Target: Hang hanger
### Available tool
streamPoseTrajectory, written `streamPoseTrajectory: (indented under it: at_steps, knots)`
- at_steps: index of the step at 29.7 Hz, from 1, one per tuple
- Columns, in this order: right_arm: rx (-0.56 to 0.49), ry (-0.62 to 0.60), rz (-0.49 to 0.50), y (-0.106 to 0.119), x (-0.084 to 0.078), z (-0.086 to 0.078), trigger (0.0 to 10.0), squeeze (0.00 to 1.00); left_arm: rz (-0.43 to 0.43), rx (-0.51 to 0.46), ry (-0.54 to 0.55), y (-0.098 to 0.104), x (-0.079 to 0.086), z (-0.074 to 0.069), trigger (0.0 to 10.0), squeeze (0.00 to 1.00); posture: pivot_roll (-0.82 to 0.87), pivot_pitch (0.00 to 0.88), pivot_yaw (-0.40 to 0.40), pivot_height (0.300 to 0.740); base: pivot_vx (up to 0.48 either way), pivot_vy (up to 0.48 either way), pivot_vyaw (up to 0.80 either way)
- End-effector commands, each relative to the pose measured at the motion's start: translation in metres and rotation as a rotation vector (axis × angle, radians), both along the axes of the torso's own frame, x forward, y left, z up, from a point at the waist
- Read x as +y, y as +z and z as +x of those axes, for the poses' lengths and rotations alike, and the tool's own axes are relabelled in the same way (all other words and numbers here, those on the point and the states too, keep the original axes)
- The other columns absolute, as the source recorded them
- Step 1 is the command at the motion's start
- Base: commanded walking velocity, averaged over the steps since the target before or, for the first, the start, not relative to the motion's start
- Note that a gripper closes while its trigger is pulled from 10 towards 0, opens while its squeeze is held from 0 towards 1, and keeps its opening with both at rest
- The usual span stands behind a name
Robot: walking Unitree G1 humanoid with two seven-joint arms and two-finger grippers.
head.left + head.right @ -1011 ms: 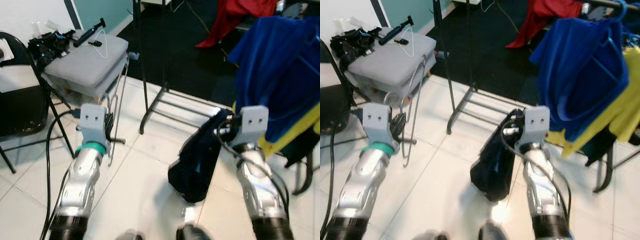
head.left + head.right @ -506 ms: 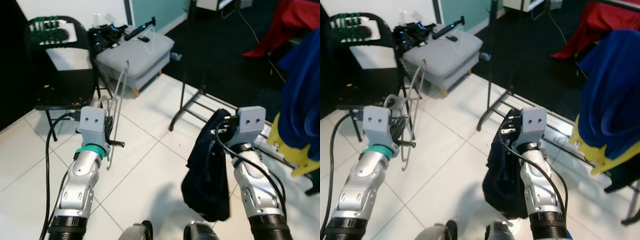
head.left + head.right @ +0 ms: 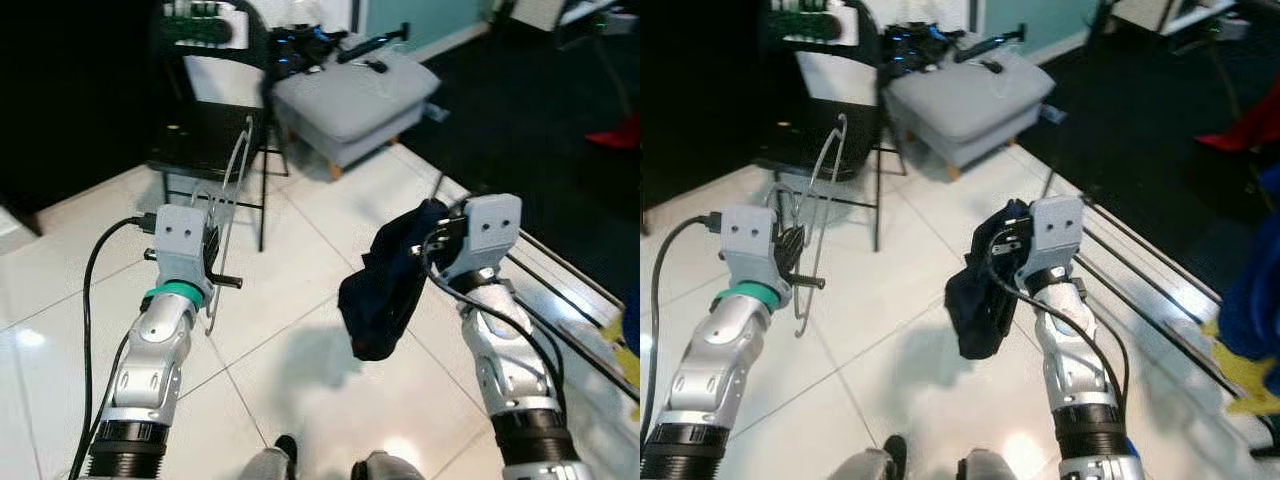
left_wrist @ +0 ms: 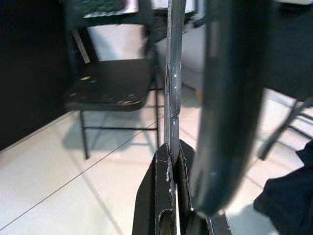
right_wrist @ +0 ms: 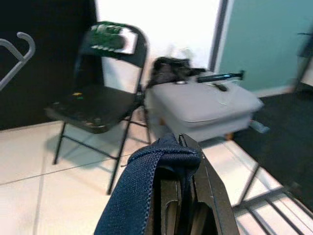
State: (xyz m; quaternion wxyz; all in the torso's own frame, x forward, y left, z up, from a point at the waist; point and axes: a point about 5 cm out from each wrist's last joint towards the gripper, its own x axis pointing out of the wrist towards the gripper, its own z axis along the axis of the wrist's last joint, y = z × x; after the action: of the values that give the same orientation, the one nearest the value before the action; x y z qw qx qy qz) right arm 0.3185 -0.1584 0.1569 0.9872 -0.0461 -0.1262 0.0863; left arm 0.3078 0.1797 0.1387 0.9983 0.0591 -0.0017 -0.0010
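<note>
1. White tile floor (image 3: 300, 370); black chair (image 3: 205, 130), grey ottoman (image 3: 355, 95) far.
2. L hand (image 3: 212, 262) clamps wire hanger (image 3: 232, 185), upright.
3. R hand (image 3: 440, 240) grips navy garment (image 3: 385, 290).
4. Nothing hung yet; est. early.

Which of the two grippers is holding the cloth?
The right gripper, jaws shut on the dark navy garment; the left gripper holds the wire hanger.

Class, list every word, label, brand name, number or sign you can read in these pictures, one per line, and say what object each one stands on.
No text can be read.
The green and white object on the black folding chair's backrest is too blurred to show any writing.
</note>
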Motion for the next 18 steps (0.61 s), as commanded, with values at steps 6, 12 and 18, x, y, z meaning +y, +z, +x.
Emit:
streamPoseTrajectory:
  at_steps: [6,12,18]
  knots:
    - [0.004,-0.004,-0.041,-0.009,-0.002,-0.007,10.0,0.0,0.08,-0.003,0.057,-0.006,0.014,-0.01,10.0,0.0,-0.05,0.021,0.045,0.74,0.0,0.0,0.75]
    - [-0.014,-0.019,-0.06,-0.002,-0.013,-0.006,10.0,0.0,0.082,-0.042,0.098,-0.001,0.017,-0.011,10.0,0.0,-0.04,0.003,0.014,0.74,0.0,0.0,0.75]
    - [-0.091,-0.008,-0.067,0.023,-0.015,0.004,10.0,0.0,0.057,-0.105,0.107,0.016,0.009,-0.01,10.0,0.0,-0.02,0.001,0.0,0.74,0.0,0.0,0.76]
